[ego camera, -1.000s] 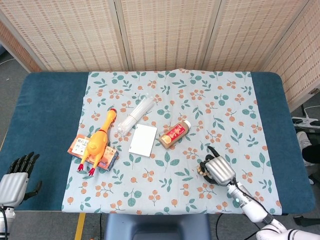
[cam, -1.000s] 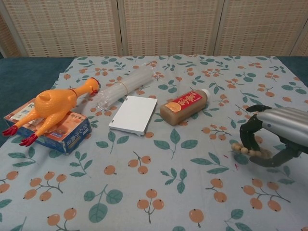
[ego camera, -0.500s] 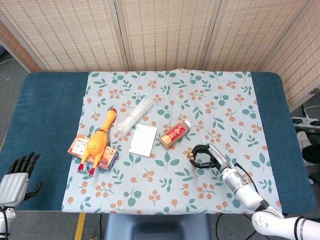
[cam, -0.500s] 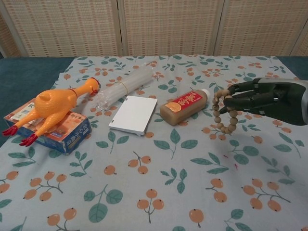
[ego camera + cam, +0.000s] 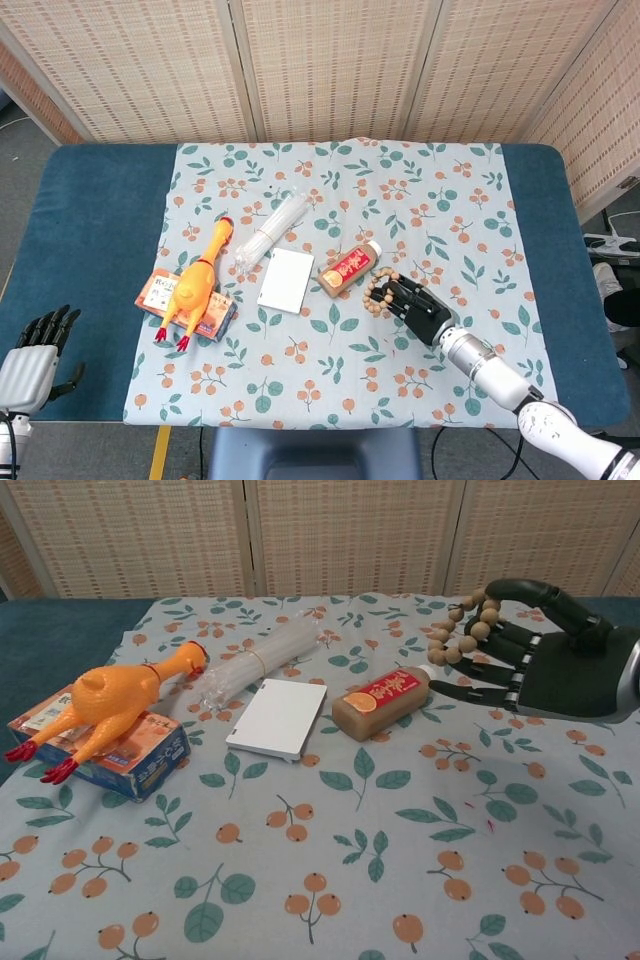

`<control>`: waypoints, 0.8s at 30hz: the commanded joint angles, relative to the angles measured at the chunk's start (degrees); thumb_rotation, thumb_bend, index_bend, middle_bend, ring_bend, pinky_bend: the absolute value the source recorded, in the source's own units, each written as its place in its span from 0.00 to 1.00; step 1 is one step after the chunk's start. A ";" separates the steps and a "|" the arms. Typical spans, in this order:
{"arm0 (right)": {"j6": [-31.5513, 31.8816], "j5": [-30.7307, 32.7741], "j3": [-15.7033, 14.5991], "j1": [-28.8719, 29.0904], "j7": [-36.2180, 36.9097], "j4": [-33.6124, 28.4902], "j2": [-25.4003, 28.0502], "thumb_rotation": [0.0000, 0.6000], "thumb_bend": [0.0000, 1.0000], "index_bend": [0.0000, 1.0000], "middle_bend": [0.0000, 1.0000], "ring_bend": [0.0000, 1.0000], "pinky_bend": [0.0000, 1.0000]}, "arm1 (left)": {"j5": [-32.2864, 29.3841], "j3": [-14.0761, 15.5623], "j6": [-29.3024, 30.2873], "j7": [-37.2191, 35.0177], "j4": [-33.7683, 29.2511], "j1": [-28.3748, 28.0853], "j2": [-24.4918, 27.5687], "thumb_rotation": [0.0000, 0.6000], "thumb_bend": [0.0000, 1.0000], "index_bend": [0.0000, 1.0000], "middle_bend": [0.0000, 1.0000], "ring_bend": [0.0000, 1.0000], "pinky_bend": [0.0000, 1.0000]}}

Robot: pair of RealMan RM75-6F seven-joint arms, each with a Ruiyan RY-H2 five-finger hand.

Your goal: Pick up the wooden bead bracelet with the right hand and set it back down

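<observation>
My right hand point(image 5: 545, 655) point(image 5: 420, 307) is raised above the floral cloth at the right, palm turned toward the chest camera. It holds the wooden bead bracelet point(image 5: 462, 628) point(image 5: 377, 290), a loop of tan beads draped over its dark fingers and clear of the table. The bracelet hangs just right of the brown bottle point(image 5: 382, 702) point(image 5: 350, 267). At the bottom left corner of the head view my left hand point(image 5: 40, 350) hovers over the table's near left corner, fingers apart and empty; the chest view does not show it.
A rubber chicken point(image 5: 105, 702) lies on a flat box point(image 5: 120, 755) at the left. A bundle of clear straws point(image 5: 255, 660) and a white card point(image 5: 280, 717) sit mid-table. The floral cloth point(image 5: 330, 850) covers the blue table point(image 5: 90, 220).
The right hand has lifted the bracelet off the cloth, risen and rolled palm-up, moving toward the bottle. The left hand has stayed put.
</observation>
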 commanded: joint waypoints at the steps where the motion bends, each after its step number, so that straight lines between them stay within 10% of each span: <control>1: -7.56 -1.03 6.77 -5.38 -4.24 1.10 -5.59 1.00 0.55 0.54 0.56 0.26 0.14 | -0.01 0.02 -0.08 0.05 0.00 -0.01 0.01 1.00 0.42 0.00 0.00 0.00 0.09; 12: -32.25 16.86 21.18 -11.47 -34.42 12.08 -17.01 0.77 0.55 0.43 0.49 0.22 0.14 | 0.26 0.07 -0.15 -0.13 -0.01 -0.04 0.12 1.00 0.42 0.00 0.00 0.00 0.09; 19: -37.03 25.13 20.94 -11.28 -44.36 16.57 -17.26 0.73 0.55 0.42 0.48 0.22 0.14 | 0.12 0.00 -0.25 -0.15 0.03 -0.05 0.14 1.00 0.42 0.00 0.00 0.00 0.09; 24: -37.34 27.64 19.47 -10.65 -49.84 17.47 -16.75 0.51 0.37 0.38 0.46 0.22 0.14 | -0.22 0.04 -0.80 -0.21 0.20 -0.17 0.15 1.00 0.42 0.00 0.00 0.00 0.09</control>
